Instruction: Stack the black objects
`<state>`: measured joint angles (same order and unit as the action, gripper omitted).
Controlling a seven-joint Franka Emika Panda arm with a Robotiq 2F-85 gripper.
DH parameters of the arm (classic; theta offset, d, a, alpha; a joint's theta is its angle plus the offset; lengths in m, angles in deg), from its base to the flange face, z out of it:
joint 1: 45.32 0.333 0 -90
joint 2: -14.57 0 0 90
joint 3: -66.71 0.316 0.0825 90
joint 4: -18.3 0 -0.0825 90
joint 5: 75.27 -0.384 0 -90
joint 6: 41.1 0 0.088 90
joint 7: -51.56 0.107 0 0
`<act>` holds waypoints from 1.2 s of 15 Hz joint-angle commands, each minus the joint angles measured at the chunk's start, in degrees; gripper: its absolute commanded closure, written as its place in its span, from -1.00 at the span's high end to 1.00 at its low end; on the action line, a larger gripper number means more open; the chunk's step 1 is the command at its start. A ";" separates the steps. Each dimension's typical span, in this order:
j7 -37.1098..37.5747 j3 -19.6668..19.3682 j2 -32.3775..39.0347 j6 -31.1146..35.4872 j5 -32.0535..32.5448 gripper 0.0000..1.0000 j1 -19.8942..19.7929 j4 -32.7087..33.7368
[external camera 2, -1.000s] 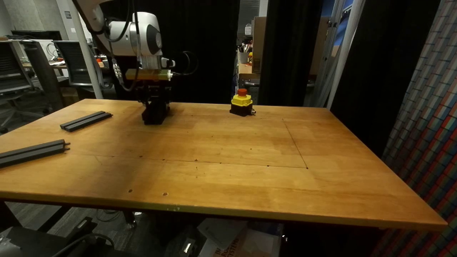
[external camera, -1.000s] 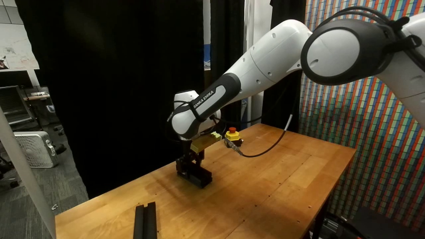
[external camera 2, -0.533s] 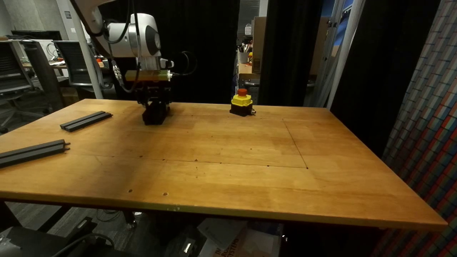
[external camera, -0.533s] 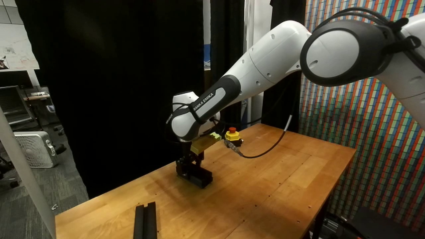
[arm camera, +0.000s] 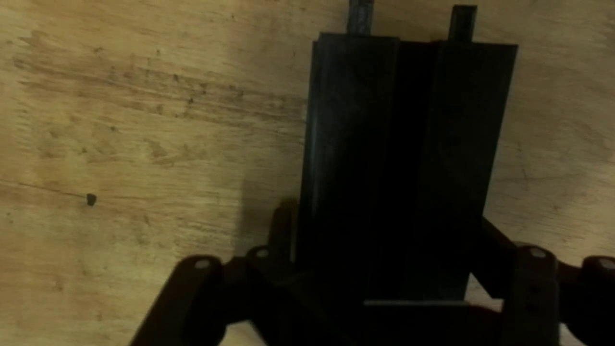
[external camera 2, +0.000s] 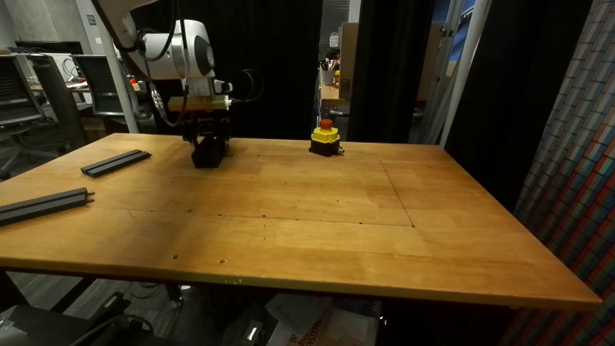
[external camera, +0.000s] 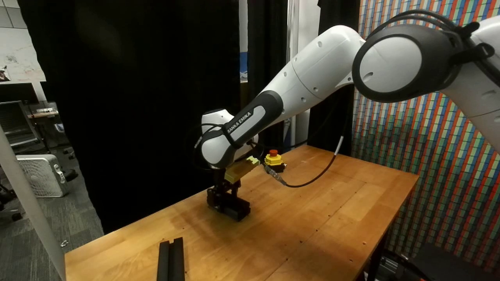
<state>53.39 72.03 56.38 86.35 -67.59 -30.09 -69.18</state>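
At the table's back edge a dark black object (arm camera: 355,120), grooved lengthwise with two pegs at its end, rests on the wood, seen also in both exterior views (external camera: 237,212). It looks taller than the bars at the left; the layers are too dark to count. My gripper (arm camera: 384,216) reaches down over it, one finger on each side. A thin pale strip shows between the left finger (arm camera: 282,230) and its side; contact at the right is unclear. In an exterior view a black bar (external camera 2: 116,162) lies far left, another black bar (external camera 2: 45,205) nearer.
An emergency stop (external camera 2: 325,137), yellow with a red button and black base, stands near the back edge. A black cable (external camera: 312,184) hangs from the arm in a loop over the table (external camera 2: 312,192). Black curtains (external camera: 148,117) hang right behind the table.
The wrist and forearm have sunk very slightly in both exterior views. The black object under the gripper and the bars at the left stand where they were.
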 commanded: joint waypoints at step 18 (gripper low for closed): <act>15.93 -1.89 -9.58 -8.18 1.59 1.00 4.32 -1.87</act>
<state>66.66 69.56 50.82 81.25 -65.40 -26.72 -69.27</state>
